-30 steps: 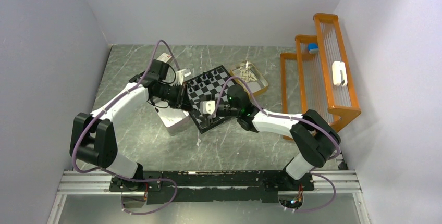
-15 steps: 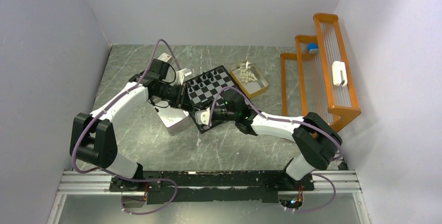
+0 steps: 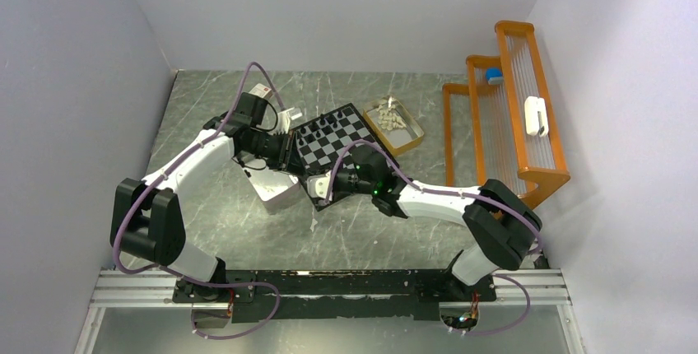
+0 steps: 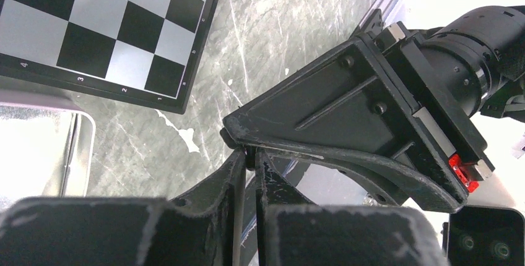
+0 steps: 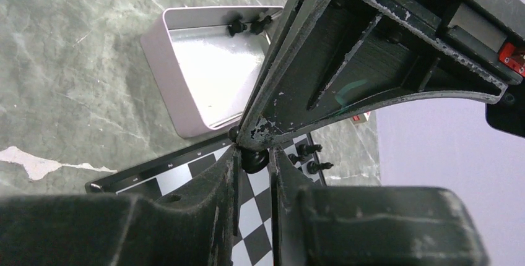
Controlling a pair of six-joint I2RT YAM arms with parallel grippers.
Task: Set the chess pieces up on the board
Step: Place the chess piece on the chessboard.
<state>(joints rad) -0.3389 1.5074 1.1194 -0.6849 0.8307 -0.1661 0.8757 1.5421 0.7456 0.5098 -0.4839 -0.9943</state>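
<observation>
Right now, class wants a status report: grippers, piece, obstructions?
Left gripper shut, tip on a black piece. Right gripper closed around that piece, at the near edge of the board. Open tin close beside.

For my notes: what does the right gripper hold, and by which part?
A black chess piece, pinched at its rounded end by the right gripper; the left gripper's tips also touch it.

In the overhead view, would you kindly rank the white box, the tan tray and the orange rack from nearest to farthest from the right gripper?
From the right gripper:
1. White box, just to its left, beside the board.
2. Tan tray, farther back and to the right, past the board.
3. Orange rack, far right by the wall.
</observation>
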